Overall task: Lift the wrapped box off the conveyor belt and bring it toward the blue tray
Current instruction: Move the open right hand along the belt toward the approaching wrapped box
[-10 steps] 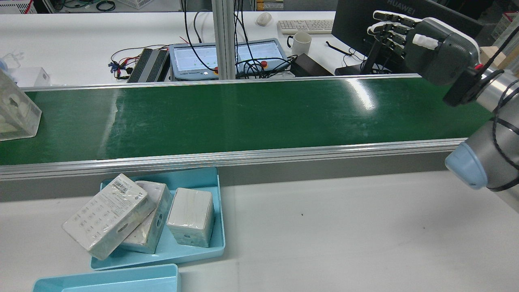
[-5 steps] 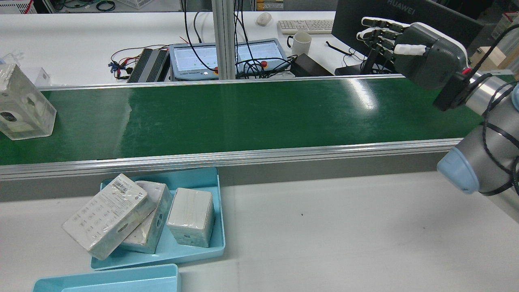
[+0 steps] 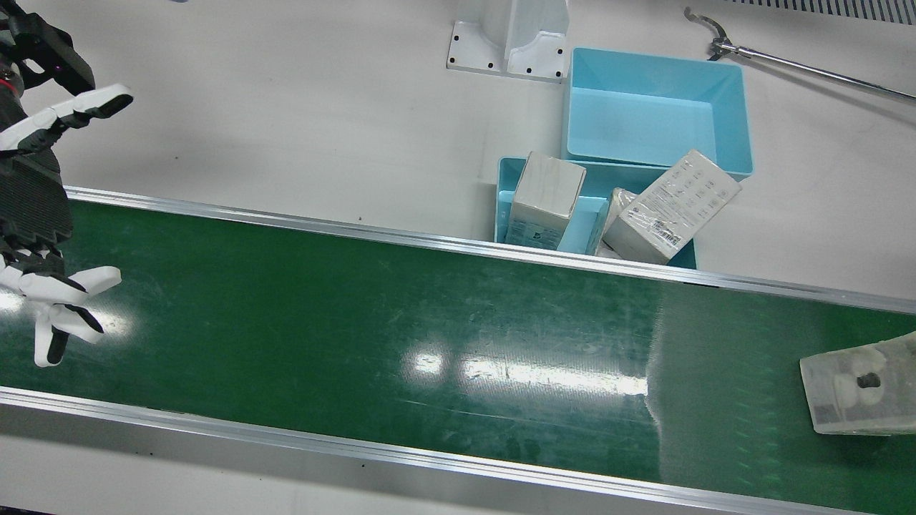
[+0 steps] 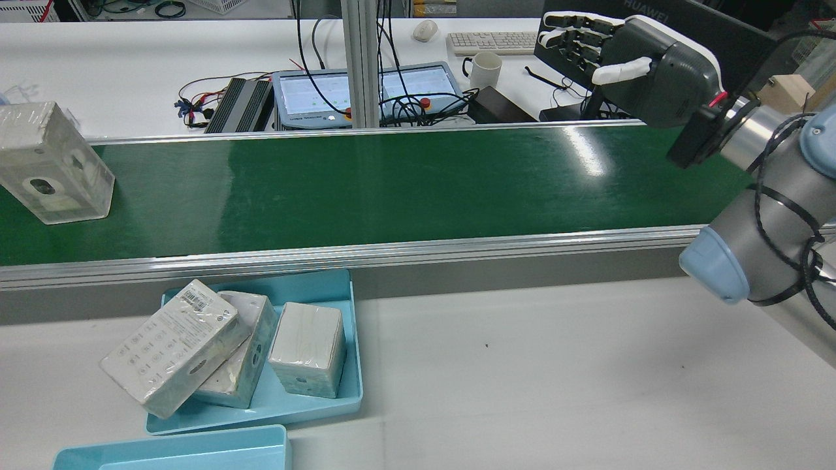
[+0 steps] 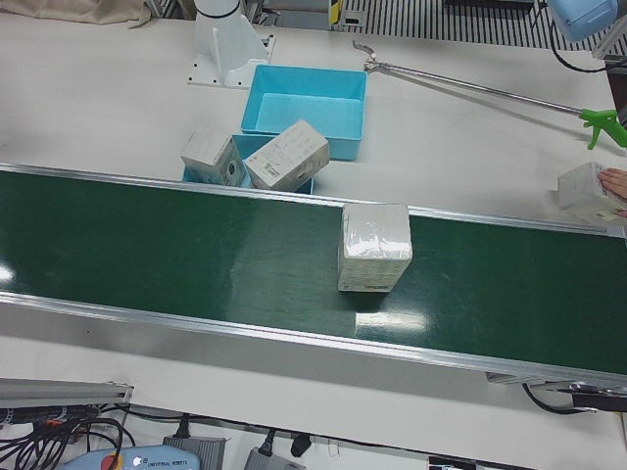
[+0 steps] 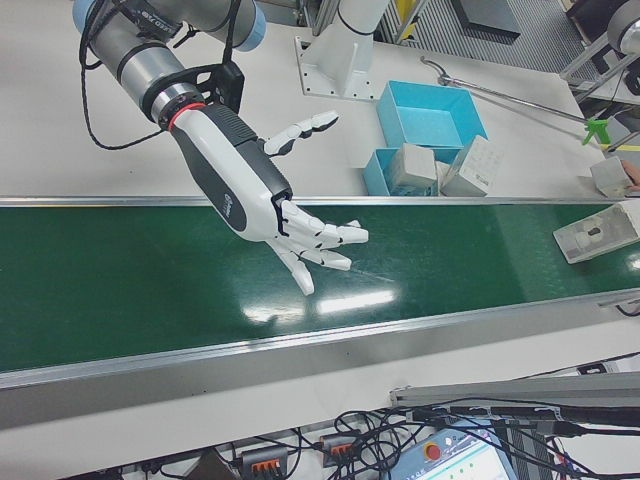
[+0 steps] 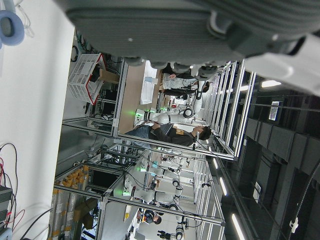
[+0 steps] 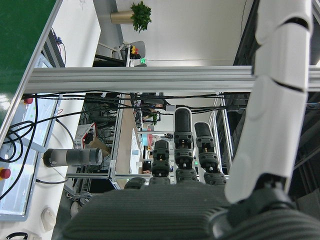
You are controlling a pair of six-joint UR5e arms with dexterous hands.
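Green conveyor belt (image 4: 392, 189) carries your wrapped box (image 4: 49, 166) at nine o'clock in the rear view; your right hand (image 4: 643, 68), fingers (image 4: 575, 32) spread and empty, hovers far off at two o'clock.

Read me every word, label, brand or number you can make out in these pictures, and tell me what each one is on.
"HUAWEI": on the dark monitor behind the right hand, partly hidden.
"UNIVERSAL ROBOTS": on the teach pendant, tiny, barely legible.
Barcode label and print on the tilted wrapped box in the blue tray: too small to read.
Wrapped box on the conveyor belt: nothing readable.
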